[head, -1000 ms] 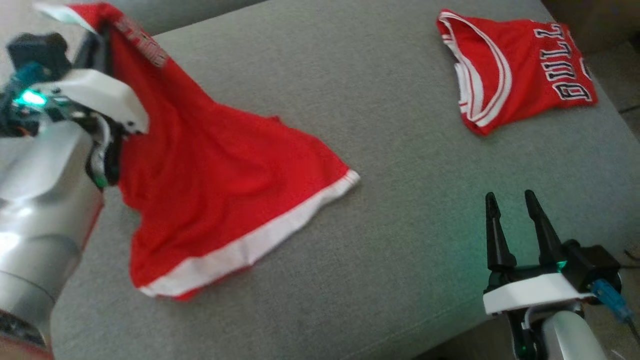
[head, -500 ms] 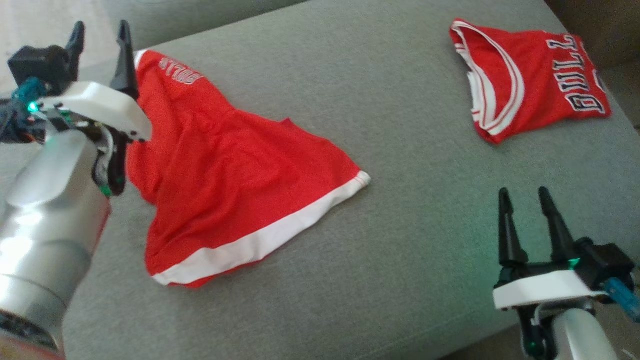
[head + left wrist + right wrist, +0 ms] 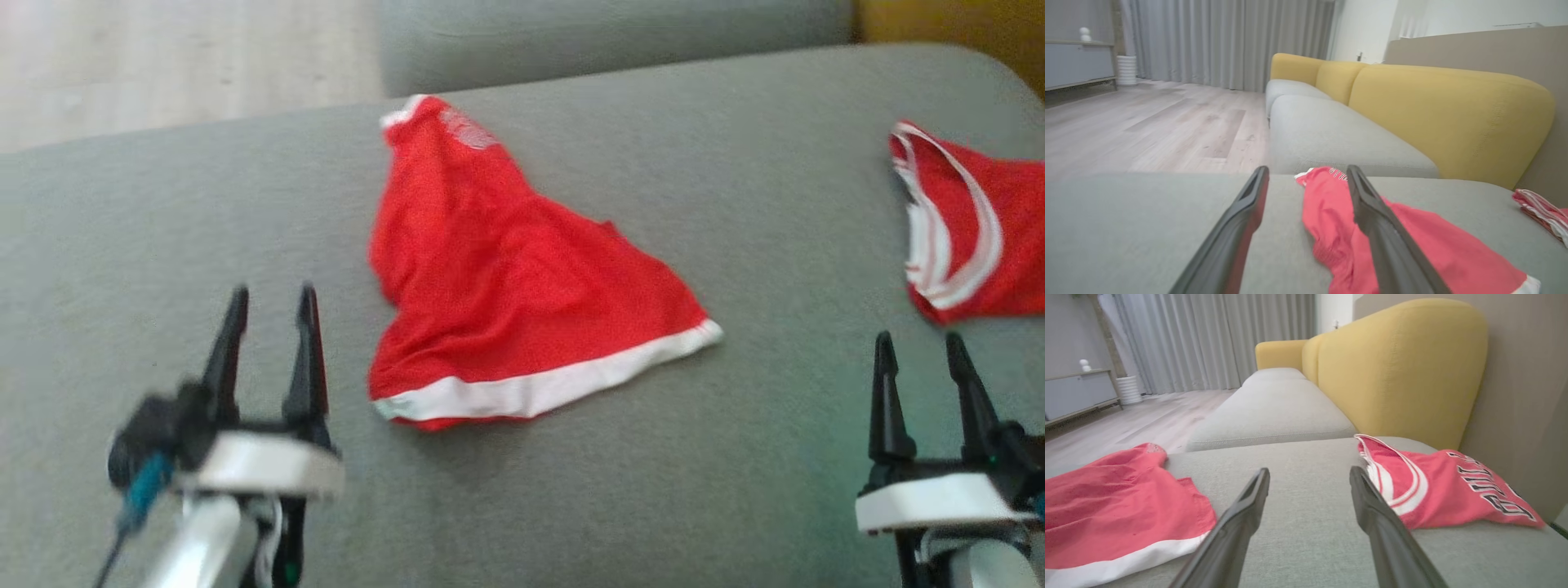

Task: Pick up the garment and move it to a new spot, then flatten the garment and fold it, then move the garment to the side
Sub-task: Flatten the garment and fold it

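Head view: our rumpled red white-hemmed garment (image 3: 506, 294) lies on the grey sofa cushion (image 3: 163, 212), left gripper (image 3: 273, 288) and right gripper (image 3: 917, 336) splayed, empty. We reckon flattening and folding remain.

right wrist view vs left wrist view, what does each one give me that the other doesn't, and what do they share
Right wrist view adds: the right gripper, open, and the red jersey folded up ahead and to the right of it, its black lettering partly readable.
Left wrist view adds: the left gripper, open, and the waistband lettering on the red shorts.
Both: the shorts lying crumpled on the grey sofa seat, the yellow backrest, the curtains and the wood floor.
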